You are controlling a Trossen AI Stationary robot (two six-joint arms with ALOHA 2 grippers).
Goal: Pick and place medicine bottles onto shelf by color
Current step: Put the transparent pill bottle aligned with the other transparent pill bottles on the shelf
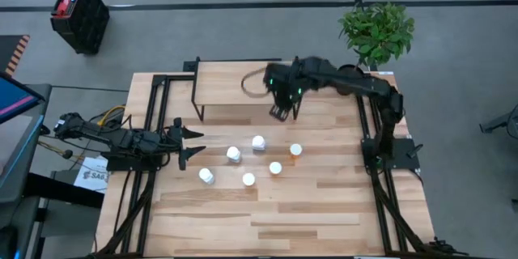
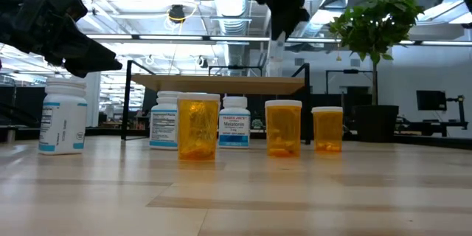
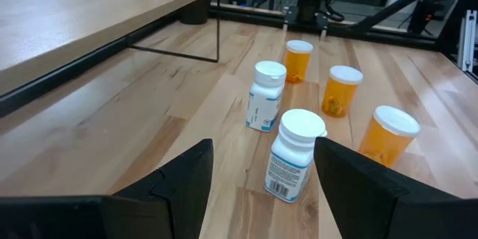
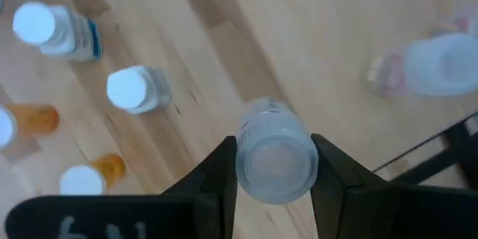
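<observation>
The right claw [image 4: 273, 166] is clamped on a clear bottle [image 4: 275, 155], one finger on each side of its cap, and holds it in the air. In the high view this claw [image 1: 283, 107] hangs over the bench [image 1: 324, 210] just off the front edge of the shelf [image 1: 222, 85], near the shelf's right end. In the low view the claw [image 2: 279, 15] sits high above the shelf top. In the right wrist view a second clear bottle [image 4: 441, 63] stands on a pale wood surface close to a black leg; whether that surface is the shelf top I cannot tell.

Below and in front of the right claw, six bottles stand loosely grouped on the bench, all upright. Three are white: one [image 1: 258, 142] nearest the shelf, one [image 1: 233, 154] just left of it, and one [image 1: 205, 176] farthest left. Three are orange with white caps: one [image 1: 295, 150] on the right, one [image 1: 275, 167] near the middle, and one [image 1: 248, 180] toward the front. None touches another.

The left claw [image 1: 190, 143] waits at the left edge of the bench, its fingers spread apart and holding nothing, pointed toward the group. In its wrist view the nearest white bottle [image 3: 293, 155] stands just beyond the open fingers [image 3: 183, 187].

A potted plant [image 1: 376, 31] stands behind the bench's right corner.
</observation>
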